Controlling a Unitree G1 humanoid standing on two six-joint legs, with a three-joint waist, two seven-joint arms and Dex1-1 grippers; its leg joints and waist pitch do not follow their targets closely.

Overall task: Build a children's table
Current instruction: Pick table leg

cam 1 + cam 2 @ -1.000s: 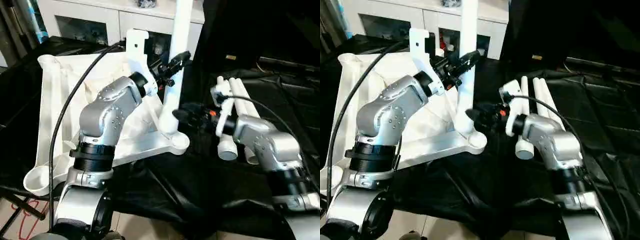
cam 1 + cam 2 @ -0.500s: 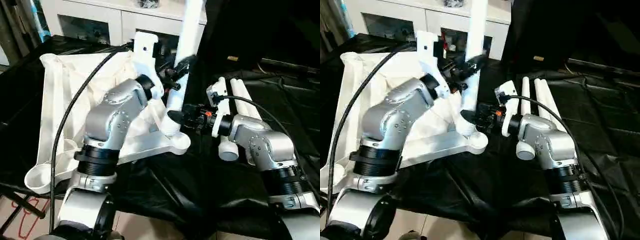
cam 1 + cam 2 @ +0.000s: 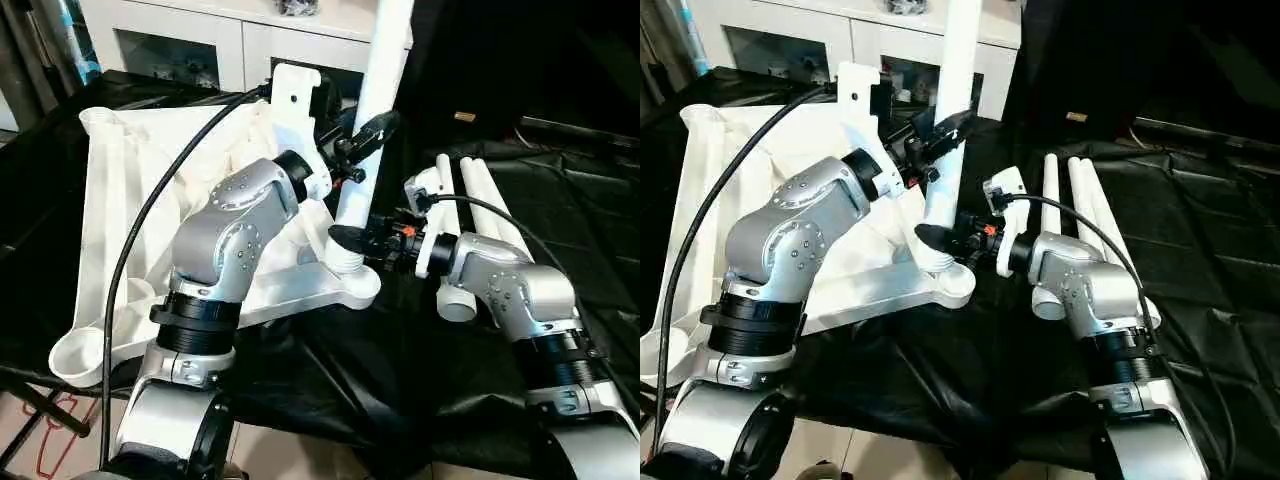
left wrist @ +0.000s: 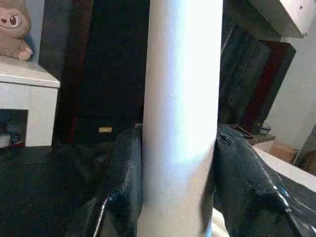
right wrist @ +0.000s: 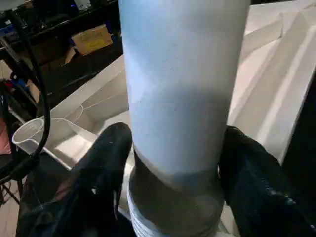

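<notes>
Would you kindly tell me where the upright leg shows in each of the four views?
Left eye: upright leg at top centre, foot in the tabletop's corner socket.
Right eye: left of centre.
Left wrist: central, between the fingers.
Right wrist: central, threaded foot low.
Shared landmark: the corner socket.

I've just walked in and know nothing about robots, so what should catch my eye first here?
A white tube leg stands upright in a corner socket of the upturned white tabletop, with both silver arms reaching in. The left gripper clasps it higher up, the right gripper near its base. Spare legs lie on the black-draped table to the right.
</notes>
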